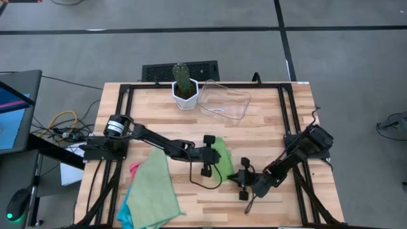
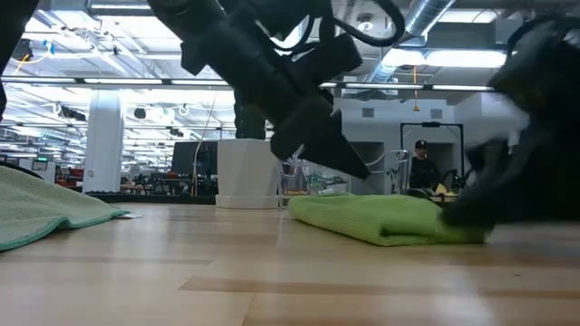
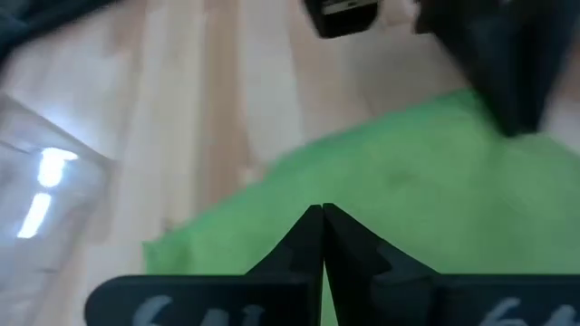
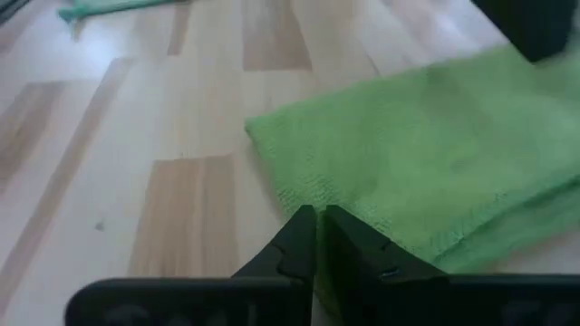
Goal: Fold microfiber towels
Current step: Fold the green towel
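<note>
Green towel [image 1: 222,154] between the right gripper's fingers

The wooden table [image 1: 267,127] carries a potted cactus [image 1: 184,86], clear tray [image 1: 224,100], folded green towel [image 1: 222,156] and stacked towels [image 1: 151,191].

Pink towel [image 1: 134,168] mostly hidden under the green pile.

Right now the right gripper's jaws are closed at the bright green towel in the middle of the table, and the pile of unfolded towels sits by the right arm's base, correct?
Not quite. The pile of unfolded towels lies on the left arm's side, as the high view shows. The rest holds: the right gripper has closed jaws at the bright green towel mid-table.
</note>
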Controlling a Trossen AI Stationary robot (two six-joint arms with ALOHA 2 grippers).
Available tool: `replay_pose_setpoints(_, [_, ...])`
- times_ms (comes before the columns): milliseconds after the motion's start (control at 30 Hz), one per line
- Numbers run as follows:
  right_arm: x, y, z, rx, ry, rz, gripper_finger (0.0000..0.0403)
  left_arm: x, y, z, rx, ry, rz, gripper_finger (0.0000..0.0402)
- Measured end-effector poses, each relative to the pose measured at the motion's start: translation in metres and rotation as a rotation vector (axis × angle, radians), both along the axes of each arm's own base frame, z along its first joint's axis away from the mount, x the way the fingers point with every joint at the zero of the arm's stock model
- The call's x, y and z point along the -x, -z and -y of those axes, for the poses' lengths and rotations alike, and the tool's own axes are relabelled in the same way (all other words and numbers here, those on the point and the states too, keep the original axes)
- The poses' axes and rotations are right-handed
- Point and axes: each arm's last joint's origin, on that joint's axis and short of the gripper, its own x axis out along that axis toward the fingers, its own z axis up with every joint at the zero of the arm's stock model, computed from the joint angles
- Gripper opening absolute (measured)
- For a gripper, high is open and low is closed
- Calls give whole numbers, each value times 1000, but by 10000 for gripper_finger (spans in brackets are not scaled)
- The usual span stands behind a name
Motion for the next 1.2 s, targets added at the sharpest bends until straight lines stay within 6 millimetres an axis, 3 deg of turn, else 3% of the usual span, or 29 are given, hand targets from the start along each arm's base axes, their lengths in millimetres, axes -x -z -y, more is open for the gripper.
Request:
replay_pose_setpoints(133, [1, -28, 1, 75, 19, 103, 54, -2, -6, -6, -20, -5, 14, 0])
replay_pose_setpoints(233, [0, -43, 13, 161, 88, 154, 54, -1, -4, -14, -10, -37, -5, 0])
replay_pose_setpoints(367, [3, -40, 35, 139, 126, 135, 54, -2, -5, -16, -3, -54, 9, 0])
replay_pose_setpoints(500, [3, -41, 38, 61, 85, 183, 54, -2, -4, -14, 11, -50, 9, 0])
replay_pose_setpoints(633, [0, -29, 33, 11, -17, 219, 54, 3, 12, -17, 46, -61, -13, 0])
replay_pose_setpoints(800, [-5, 1, 27, -52, -117, 237, 54, 14, 26, -18, 99, -91, 50, 0])
replay_pose_setpoints(967, [-11, 32, 27, -102, -103, 192, 54, 23, 36, -21, 109, -121, 51, 0])
replay_pose_setpoints(1200, [-8, 35, 29, -141, -89, 205, 54, 30, 45, -31, 100, -181, 27, 0])
